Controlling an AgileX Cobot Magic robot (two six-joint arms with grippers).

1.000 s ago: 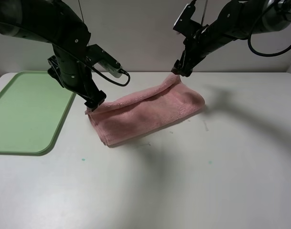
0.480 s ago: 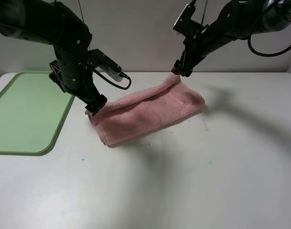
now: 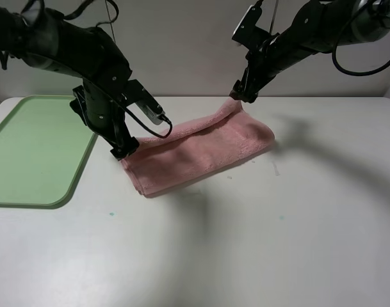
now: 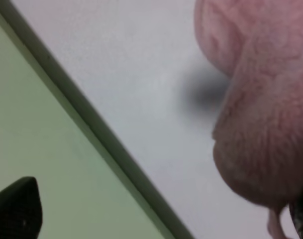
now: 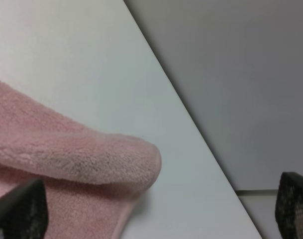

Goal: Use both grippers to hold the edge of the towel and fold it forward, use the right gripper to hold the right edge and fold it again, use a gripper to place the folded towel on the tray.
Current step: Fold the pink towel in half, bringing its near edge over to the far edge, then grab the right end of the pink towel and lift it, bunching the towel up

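Towel: pink and fluffy, folded into a layered band that lies flat on the white table, slightly toward 12 o'clock from the middle. Its length runs from 8 o'clock to 2 o'clock.
Towel edge: rolled into a soft, rounded ridge at the 1 o'clock corner.
Tray: light green, at the towel's 9 o'clock, near it but apart.
Left gripper: low at the towel's 9 o'clock end. Its jaws are spread wide, with one finger on the tray side and the other beside the towel's end, and nothing is clamped. Whether it touches the cloth I cannot tell.
Right gripper: at the towel's 1 o'clock corner. Its jaws are also wide apart, and the rounded corner sits below the fingers without being pinched.
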